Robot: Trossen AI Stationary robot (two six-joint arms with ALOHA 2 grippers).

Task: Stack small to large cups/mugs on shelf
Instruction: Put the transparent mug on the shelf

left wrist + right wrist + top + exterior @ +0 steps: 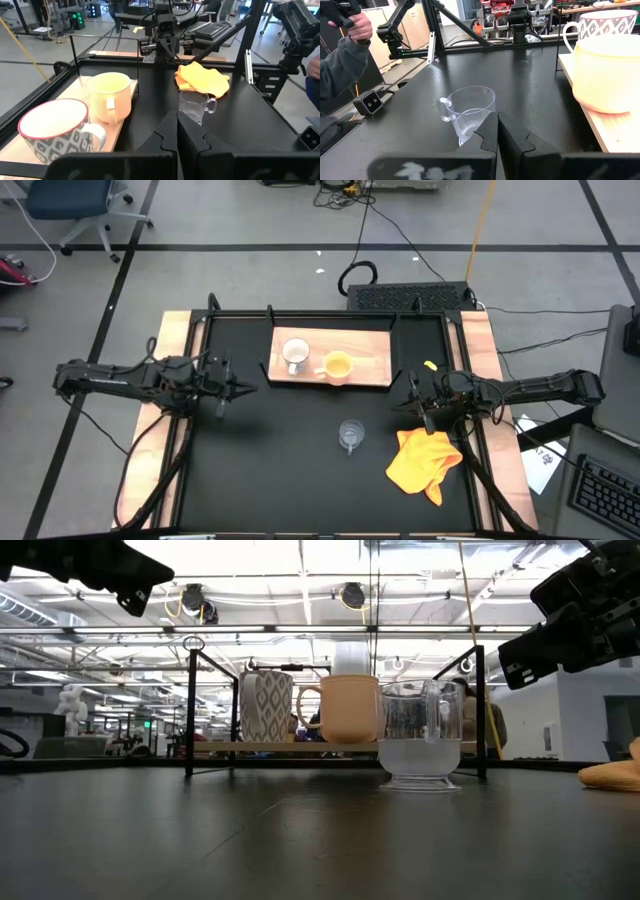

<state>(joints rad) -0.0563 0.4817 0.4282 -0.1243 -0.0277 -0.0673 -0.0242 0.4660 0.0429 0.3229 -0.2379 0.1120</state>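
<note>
High view: the flat rectangular light-wood shelf with thin black brackets lies at the far middle of the large black worktop, and everything else can be placed from it. On the shelf stand two vessels side by side, close together but whether they touch cannot be told: the white handled mug with a grey pattern towards the shelf's left end, and the orange-yellow handled mug near its middle, at the near edge. Both are upright with open mouths up.

The smaller clear glass cup with a handle is off the shelf, standing upright on the bare worktop well in front of it. A crumpled yellow cloth lies on the worktop to the right of that cup, in front of the shelf's right end.

The left gripper hovers just off the shelf's left end, above the worktop, holding nothing; in the left wrist view its two dark fingers meet at their tips, so the jaws are closed. The right gripper hangs just in front of the shelf's right end, between the shelf and the cloth, also holding nothing, and the right wrist view shows its jaws closed tip to tip with the glass cup just beyond them.

In the right wrist view a person's hand and grey sleeve show beyond the worktop's edge.
</note>
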